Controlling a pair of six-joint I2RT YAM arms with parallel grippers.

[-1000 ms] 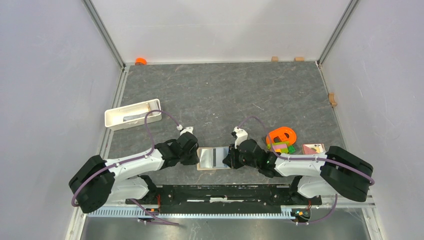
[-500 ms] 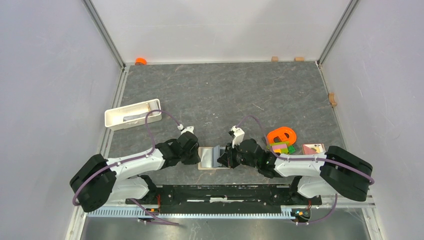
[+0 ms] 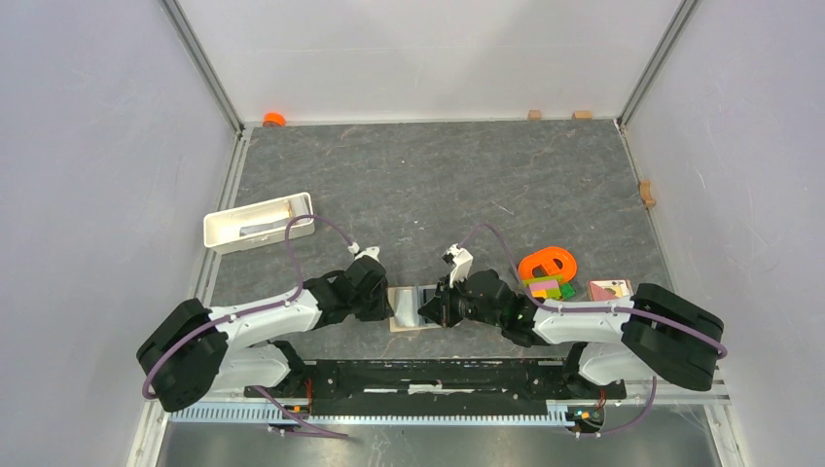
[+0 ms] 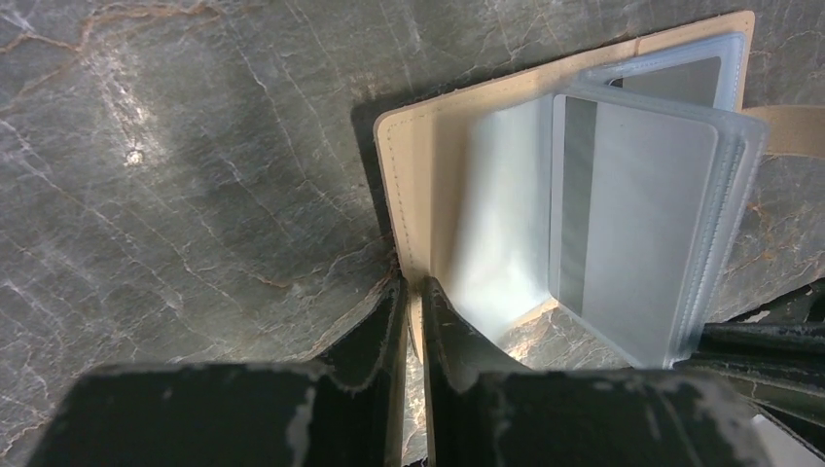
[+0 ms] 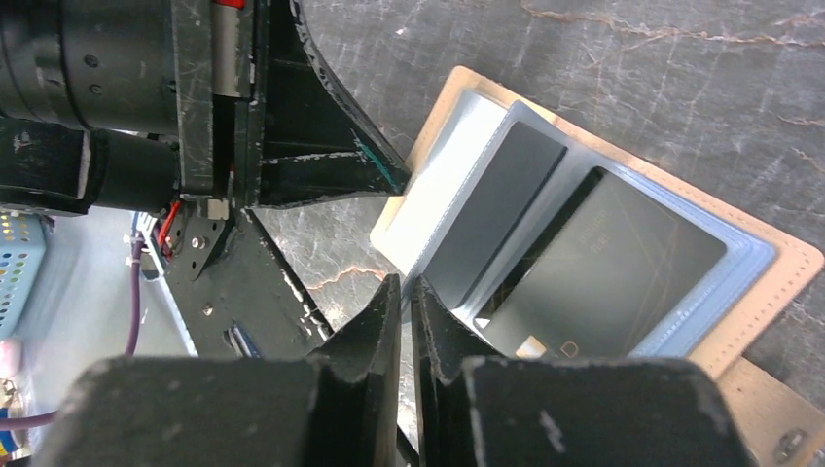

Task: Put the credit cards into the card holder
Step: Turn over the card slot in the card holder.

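- Step in hand, as I judge it: holding the card holder [image 3: 412, 309] open and turning one of its pocket leaves over to the left.
- The holder lies on the table in the lower middle of the overhead view, between the two wrists.
- Left gripper [image 4: 412, 297]: fingers narrow, pinching the near edge of the beige cover [image 4: 413, 165] and pinning that side down.
- Right gripper [image 5: 409, 292]: fingers narrow, and they appear to nip the corner of a clear pocket leaf [image 5: 438, 209], lifting it off the cover.
- Already sleeved: a grey card with dark stripe [image 4: 632, 224] and a dark card [image 5: 598, 268] in the pocket behind.
- A pale card with reddish print [image 3: 610, 289] lies loose, well to the right of the holder, so the task looks partly done.
- Next move calls for the left pinch to open and the right to let go of the leaf. The leaf may flop shut once freed, so the pocket mouth must be kept exposed.
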